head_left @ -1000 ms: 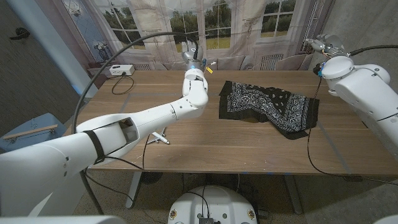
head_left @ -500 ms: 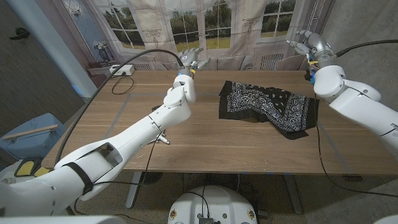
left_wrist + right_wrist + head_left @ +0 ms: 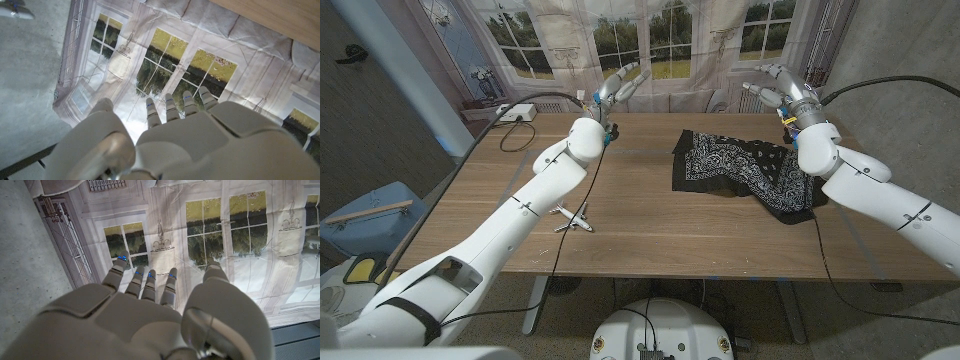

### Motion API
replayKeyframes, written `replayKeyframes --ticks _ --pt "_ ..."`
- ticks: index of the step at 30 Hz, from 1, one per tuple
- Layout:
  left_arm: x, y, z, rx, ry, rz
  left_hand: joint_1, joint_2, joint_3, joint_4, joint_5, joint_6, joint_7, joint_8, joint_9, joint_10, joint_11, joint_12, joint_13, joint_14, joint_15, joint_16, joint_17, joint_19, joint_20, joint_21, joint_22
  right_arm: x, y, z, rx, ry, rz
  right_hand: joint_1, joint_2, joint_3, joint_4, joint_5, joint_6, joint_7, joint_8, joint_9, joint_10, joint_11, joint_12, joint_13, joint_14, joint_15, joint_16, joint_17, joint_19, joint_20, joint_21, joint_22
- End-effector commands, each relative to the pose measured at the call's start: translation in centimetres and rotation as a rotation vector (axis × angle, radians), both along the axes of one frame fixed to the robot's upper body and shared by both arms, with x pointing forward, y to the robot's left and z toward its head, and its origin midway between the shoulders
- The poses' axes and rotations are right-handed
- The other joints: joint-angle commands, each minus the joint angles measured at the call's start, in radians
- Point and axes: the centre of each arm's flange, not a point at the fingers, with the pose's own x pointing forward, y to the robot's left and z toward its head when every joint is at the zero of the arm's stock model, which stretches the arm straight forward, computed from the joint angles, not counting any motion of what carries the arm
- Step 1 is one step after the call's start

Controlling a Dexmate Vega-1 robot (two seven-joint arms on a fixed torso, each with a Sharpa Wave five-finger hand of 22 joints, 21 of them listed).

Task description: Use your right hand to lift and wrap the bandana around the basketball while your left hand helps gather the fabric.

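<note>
both the left hand and right hand hover empty, fingers spread, beyond the crumpled bandana on the table.

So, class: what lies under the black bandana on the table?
The bandana lies crumpled on the wooden table, bulging slightly. Only tabletop shows around its edges; whatever lies beneath, too flat for a basketball, is covered by fabric and cannot be seen.

I see even, soft light, faint shadows on the table; corners bend, wrist views blur up close.
</note>
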Motion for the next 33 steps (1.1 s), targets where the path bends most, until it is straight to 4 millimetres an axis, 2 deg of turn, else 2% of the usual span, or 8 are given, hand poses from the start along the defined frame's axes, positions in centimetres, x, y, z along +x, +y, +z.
replayKeyframes --ticks 1,3,7,10,17,23,26,33 --pt "-2.0 3.0 -0.2 -0.172 0.069 -0.352 -0.052 -0.034 -0.035 0.014 0.014 -0.030 0.004 0.005 0.003 -0.028 0.008 -0.002 0.000 -0.035 0.014 -0.002 -0.001 -0.030 0.004 -0.014 0.002 2.4 4.1 -1.7 -0.090 0.017 0.040 -0.022 -0.012 -0.015 0.006 0.010 -0.016 -0.008 -0.012 0.004 -0.013 -0.004 -0.005 0.003 -0.008 0.008 -0.007 0.001 -0.016 0.003 -0.007 -0.001" --pt "-2.4 3.4 -0.3 -0.188 0.065 -0.350 -0.067 -0.047 -0.048 0.018 0.019 -0.048 0.005 0.003 0.003 -0.043 0.012 -0.004 -0.001 -0.049 0.014 -0.003 -0.002 -0.036 0.004 -0.018 0.002 2.6 4.6 -1.9 -0.105 0.026 0.037 -0.031 -0.017 -0.021 0.008 0.012 -0.027 -0.012 -0.016 0.004 -0.019 -0.004 -0.007 0.003 -0.015 0.011 -0.011 0.000 -0.019 0.003 -0.009 -0.001" --pt "-3.0 4.0 -0.6 -0.207 0.064 -0.358 -0.091 -0.067 -0.070 0.023 0.030 -0.076 -0.004 0.002 0.001 -0.072 -0.001 -0.006 -0.004 -0.075 0.015 -0.005 -0.005 -0.051 0.004 -0.027 0.000 3.0 5.3 -2.4 -0.129 0.043 0.046 -0.053 -0.030 -0.036 0.015 0.018 -0.061 -0.028 -0.025 0.005 -0.047 -0.002 -0.016 0.004 -0.032 0.018 -0.018 -0.003 -0.032 0.003 -0.016 -0.001" --pt "-3.2 4.4 -1.0 -0.228 0.074 -0.372 -0.099 -0.070 -0.077 0.026 0.035 -0.095 -0.008 0.000 0.001 -0.094 0.001 -0.010 -0.006 -0.082 0.014 -0.003 -0.007 -0.057 0.004 -0.031 -0.001 3.3 5.7 -2.8 -0.149 0.066 0.041 -0.063 -0.037 -0.045 0.017 0.022 -0.075 -0.037 -0.025 0.006 -0.070 -0.006 -0.022 0.005 -0.048 0.020 -0.025 -0.005 -0.042 0.003 -0.021 -0.001" --pt "-3.0 5.1 -1.7 -0.268 0.083 -0.381 -0.103 -0.068 -0.080 0.027 0.038 -0.102 -0.007 0.002 0.000 -0.097 0.004 -0.008 -0.007 -0.083 0.012 -0.001 -0.008 -0.057 0.004 -0.031 -0.001 4.2 6.8 -4.0 -0.208 0.145 0.015 -0.074 -0.046 -0.059 0.016 0.034 -0.122 -0.045 -0.029 0.008 -0.122 -0.009 -0.029 0.006 -0.095 0.043 -0.042 -0.012 -0.071 0.003 -0.035 -0.002" --pt "-2.8 5.3 -1.9 -0.279 0.081 -0.397 -0.105 -0.066 -0.081 0.028 0.040 -0.104 -0.006 0.004 0.000 -0.099 0.005 -0.006 -0.008 -0.083 0.012 0.001 -0.008 -0.056 0.003 -0.032 -0.001 4.8 7.9 -5.2 -0.255 0.194 -0.003 -0.079 -0.047 -0.064 0.018 0.039 -0.134 -0.046 -0.027 0.008 -0.148 -0.010 -0.032 0.006 -0.119 0.048 -0.047 -0.014 -0.091 0.004 -0.042 -0.003" --pt "-2.6 5.3 -1.9 -0.280 0.084 -0.403 -0.105 -0.064 -0.081 0.028 0.041 -0.104 -0.006 0.004 0.000 -0.099 0.005 -0.006 -0.008 -0.083 0.011 0.001 -0.008 -0.056 0.003 -0.032 -0.001 5.2 8.8 -5.8 -0.301 0.246 -0.024 -0.084 -0.044 -0.069 0.019 0.044 -0.153 -0.046 -0.027 0.008 -0.180 -0.015 -0.035 0.006 -0.142 0.056 -0.051 -0.015 -0.110 0.004 -0.048 -0.004" --pt "-2.1 5.2 -1.9 -0.278 0.089 -0.416 -0.106 -0.061 -0.081 0.029 0.043 -0.104 -0.003 0.006 -0.001 -0.100 0.005 -0.004 -0.009 -0.083 0.011 0.003 -0.009 -0.055 0.003 -0.032 -0.001 6.3 9.5 -6.4 -0.349 0.352 -0.060 -0.092 -0.048 -0.080 0.021 0.052 -0.195 -0.045 -0.029 0.009 -0.248 -0.014 -0.039 0.006 -0.190 0.068 -0.057 -0.016 -0.142 0.004 -0.055 -0.005"
